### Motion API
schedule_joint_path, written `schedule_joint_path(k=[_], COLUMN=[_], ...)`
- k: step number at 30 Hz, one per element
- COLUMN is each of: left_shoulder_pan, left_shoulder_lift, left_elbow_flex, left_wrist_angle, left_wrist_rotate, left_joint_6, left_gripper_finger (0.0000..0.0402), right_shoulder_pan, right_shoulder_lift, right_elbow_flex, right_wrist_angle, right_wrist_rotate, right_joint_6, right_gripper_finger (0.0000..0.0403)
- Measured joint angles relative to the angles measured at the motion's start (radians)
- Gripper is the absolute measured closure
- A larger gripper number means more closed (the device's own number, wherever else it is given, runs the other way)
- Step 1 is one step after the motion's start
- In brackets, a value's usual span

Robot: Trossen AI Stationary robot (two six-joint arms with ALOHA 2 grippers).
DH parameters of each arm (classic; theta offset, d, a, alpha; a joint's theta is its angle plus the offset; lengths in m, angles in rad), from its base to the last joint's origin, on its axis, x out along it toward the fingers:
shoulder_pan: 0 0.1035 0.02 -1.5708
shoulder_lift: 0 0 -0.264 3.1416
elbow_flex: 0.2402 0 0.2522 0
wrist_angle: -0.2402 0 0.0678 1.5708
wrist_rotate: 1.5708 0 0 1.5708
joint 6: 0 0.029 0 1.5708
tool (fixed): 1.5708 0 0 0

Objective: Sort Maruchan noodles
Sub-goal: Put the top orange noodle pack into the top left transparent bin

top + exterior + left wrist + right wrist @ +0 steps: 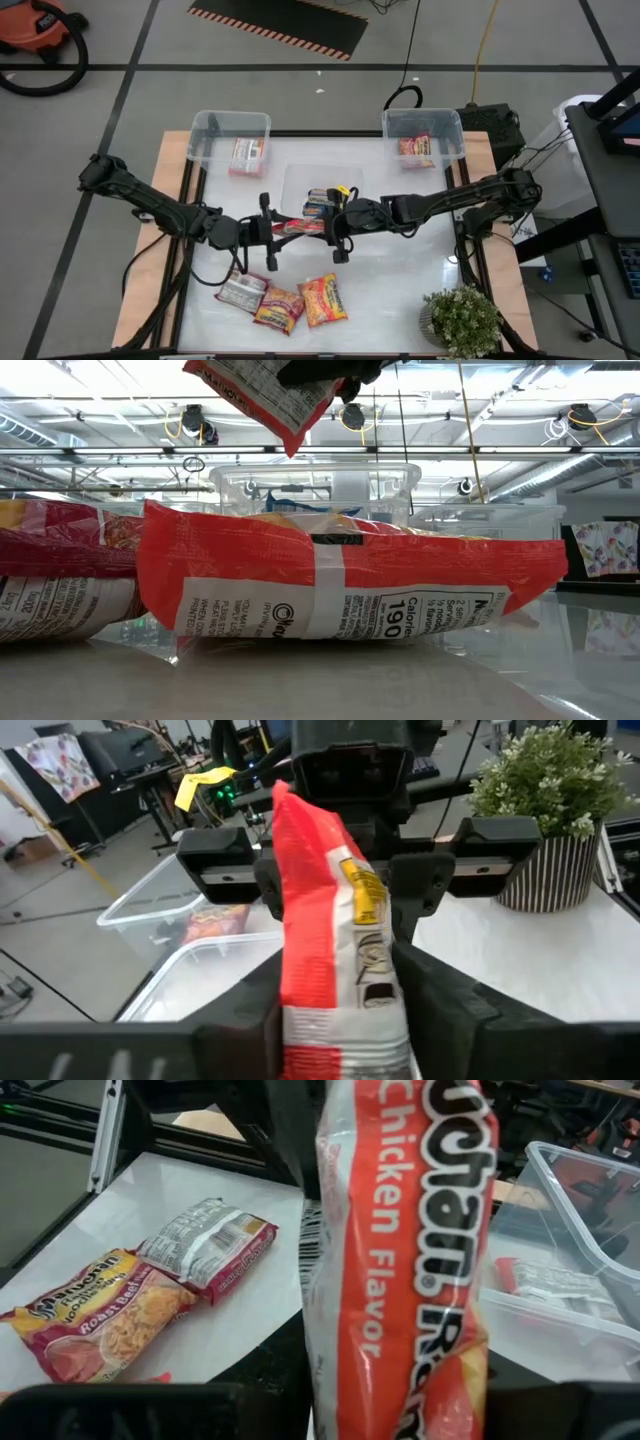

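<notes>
The orange Maruchan packet (298,226) hangs above the table, grasped by both left tool (272,229) and right tool (335,222).

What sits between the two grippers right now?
One orange Maruchan packet, held between the left gripper and right gripper above the table; the high view and both wrist views show it.

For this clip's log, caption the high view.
Both grippers, left and right, hold one orange noodle packet mid-table.
</notes>
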State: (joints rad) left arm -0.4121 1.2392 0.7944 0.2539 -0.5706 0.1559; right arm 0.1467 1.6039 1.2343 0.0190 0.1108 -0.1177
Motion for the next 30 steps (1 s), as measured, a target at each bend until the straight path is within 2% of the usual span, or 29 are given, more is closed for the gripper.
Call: schedule_joint_path(k=[4, 12, 26, 30], left_shoulder_pan=[-0.001, -0.002, -0.008, -0.009], left_shoulder_lift=[0.0, -0.001, -0.001, 0.0], left_elbow_flex=[0.0, 0.0, 0.002, 0.001], left_wrist_angle=[0.0, -0.001, -0.064, -0.08], left_wrist_rotate=[-0.001, -0.007, -0.01, -0.02], left_joint_6=[0.027, 0.064, 0.065, 0.073], left_gripper_finger=[0.0274, 0.0279, 0.0282, 0.0282], right_shoulder_pan=[0.0, 0.009, 0.013, 0.013], right_shoulder_lift=[0.0, -0.002, -0.061, -0.073], right_elbow_flex=[-0.001, -0.001, -0.001, -0.001], right_wrist_angle=[0.004, 0.01, -0.041, -0.086], right_wrist_rotate=[0.002, 0.093, 0.109, 0.156], right_joint_6=[-0.001, -0.003, 0.036, 0.048], right_gripper_finger=[0.0287, 0.0276, 0.0179, 0.016])
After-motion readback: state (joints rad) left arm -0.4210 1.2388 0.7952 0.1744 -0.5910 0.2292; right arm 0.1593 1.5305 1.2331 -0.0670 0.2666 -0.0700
